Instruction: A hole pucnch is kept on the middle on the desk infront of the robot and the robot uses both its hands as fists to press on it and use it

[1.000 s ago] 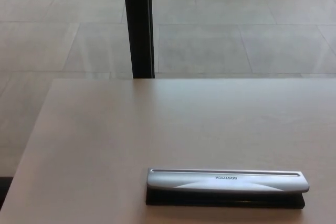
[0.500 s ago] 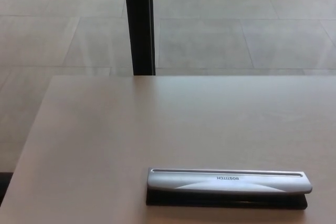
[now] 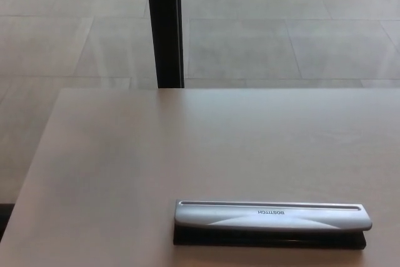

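Silver-lidded, the hole punch (image 3: pixel 272 223) lies untouched low on the tabletop (image 3: pixel 156 154); neither robot hand shows, so both fists should land evenly along its bar.

No part of the robot shows in the head view. Neither the left arm nor the right arm reaches into the picture from its side, and neither black hand, with its thumb and two thick fingers, can be seen. The pose of the arms, the turn of the wrists and the state of the fingers of both hands cannot be told.
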Tool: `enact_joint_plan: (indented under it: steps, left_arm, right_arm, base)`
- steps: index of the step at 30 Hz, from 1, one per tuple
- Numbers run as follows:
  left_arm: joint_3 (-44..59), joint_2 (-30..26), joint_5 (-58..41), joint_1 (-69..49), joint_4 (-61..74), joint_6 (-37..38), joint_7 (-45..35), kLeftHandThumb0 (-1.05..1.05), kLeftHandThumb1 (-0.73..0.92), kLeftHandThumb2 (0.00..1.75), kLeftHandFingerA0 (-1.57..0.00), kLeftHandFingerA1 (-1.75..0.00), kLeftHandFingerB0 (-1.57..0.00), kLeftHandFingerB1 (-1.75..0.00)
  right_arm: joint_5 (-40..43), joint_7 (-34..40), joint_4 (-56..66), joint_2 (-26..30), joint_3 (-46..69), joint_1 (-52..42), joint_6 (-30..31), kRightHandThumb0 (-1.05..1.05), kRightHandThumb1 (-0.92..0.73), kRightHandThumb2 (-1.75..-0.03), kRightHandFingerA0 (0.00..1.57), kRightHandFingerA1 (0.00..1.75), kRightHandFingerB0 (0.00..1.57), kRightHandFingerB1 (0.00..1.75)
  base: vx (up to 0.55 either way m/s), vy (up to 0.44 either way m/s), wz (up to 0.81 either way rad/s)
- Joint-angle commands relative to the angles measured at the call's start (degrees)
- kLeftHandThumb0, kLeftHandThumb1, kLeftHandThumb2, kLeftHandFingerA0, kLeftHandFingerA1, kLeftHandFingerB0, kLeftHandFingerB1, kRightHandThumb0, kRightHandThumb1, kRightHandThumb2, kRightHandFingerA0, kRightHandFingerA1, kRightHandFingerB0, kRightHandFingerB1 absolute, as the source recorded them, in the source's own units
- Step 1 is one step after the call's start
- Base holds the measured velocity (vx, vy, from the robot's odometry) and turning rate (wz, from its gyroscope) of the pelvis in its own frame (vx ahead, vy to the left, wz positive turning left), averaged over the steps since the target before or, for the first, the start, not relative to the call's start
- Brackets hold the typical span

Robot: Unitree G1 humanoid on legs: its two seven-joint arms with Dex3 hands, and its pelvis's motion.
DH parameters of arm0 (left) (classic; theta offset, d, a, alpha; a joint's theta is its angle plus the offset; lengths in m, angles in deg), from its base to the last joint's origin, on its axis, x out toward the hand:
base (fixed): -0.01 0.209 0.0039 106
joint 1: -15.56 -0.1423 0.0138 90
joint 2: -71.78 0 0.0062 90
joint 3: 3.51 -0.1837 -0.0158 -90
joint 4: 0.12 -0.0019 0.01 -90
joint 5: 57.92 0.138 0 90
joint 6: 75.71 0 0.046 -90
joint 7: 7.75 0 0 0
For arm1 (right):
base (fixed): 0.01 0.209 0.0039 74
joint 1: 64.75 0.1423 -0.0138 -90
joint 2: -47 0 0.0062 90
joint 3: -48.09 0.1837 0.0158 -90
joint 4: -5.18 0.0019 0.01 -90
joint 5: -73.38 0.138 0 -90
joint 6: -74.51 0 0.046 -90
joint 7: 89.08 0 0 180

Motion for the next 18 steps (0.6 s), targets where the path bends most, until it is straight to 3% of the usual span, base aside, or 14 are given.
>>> enact_joint_plan:
  steps: [1,2,5,9,12,14,18]
  left_arm:
    - [-30.14,19.98,-2.23,1.38,25.98,-3.74,2.90,-0.17,0.72,1.04,-0.93,-1.75,-0.52,-1.46]
    - [-32.70,21.83,-0.91,0.17,24.96,-2.35,2.39,-0.15,0.70,1.04,-0.95,-1.75,-0.54,-1.47]
    - [-39.56,24.73,2.38,-2.82,23.69,-2.05,2.38,-0.16,0.71,1.14,-0.97,-1.75,-0.57,-1.59]
    - [-44.71,26.87,3.51,-4.95,21.81,-3.90,1.92,-0.25,0.78,1.06,-0.95,-1.75,-0.63,-1.75]
    - [-45.54,28.67,3.28,-5.53,20.10,-3.75,2.05,-0.29,0.84,0.95,-0.96,-1.75,-0.64,-1.75]
    - [-46.71,30.66,3.78,-6.02,17.49,-2.21,2.80,-0.26,0.73,1.14,-0.96,-1.75,-0.65,-1.75]
    - [-49.42,32.47,3.25,-7.01,13.30,-1.20,5.26,-0.26,0.70,1.18,-0.94,-1.75,-0.62,-1.75]
  right_arm:
    - [8.80,2.32,38.96,-16.52,-25.72,-10.03,13.38,-0.25,-0.69,-0.91,1.01,1.75,0.72,1.19]
    - [8.38,0.25,37.69,-18.37,-27.07,-11.30,11.31,-0.21,-0.71,-0.98,1.01,1.75,0.74,1.18]
    - [4.78,-1.47,35.73,-20.37,-29.94,-14.00,9.98,-0.27,-0.70,-0.98,1.01,1.75,0.76,1.26]
    - [3.48,-2.88,34.57,-21.95,-33.02,-15.73,10.86,-0.26,-0.66,-1.06,1.04,1.75,0.77,1.34]
    - [3.78,-3.59,35.30,-22.00,-34.93,-16.83,12.86,-0.27,-0.66,-1.07,1.01,1.75,0.73,1.40]
    - [3.98,-5.76,35.10,-20.63,-36.68,-17.66,14.85,-0.27,-0.67,-1.09,1.06,1.75,0.76,1.41]
    - [3.34,-7.93,34.09,-19.13,-39.87,-18.82,16.59,-0.30,-0.67,-1.02,1.07,1.75,0.78,1.30]
  base:
    - [0.00,0.000,0.00]
    - [0.00,0.000,0.00]
    - [0.00,0.000,0.00]
    - [0.00,0.000,0.00]
    - [0.00,0.000,0.00]
    - [0.00,0.000,0.00]
    - [0.00,0.000,0.00]
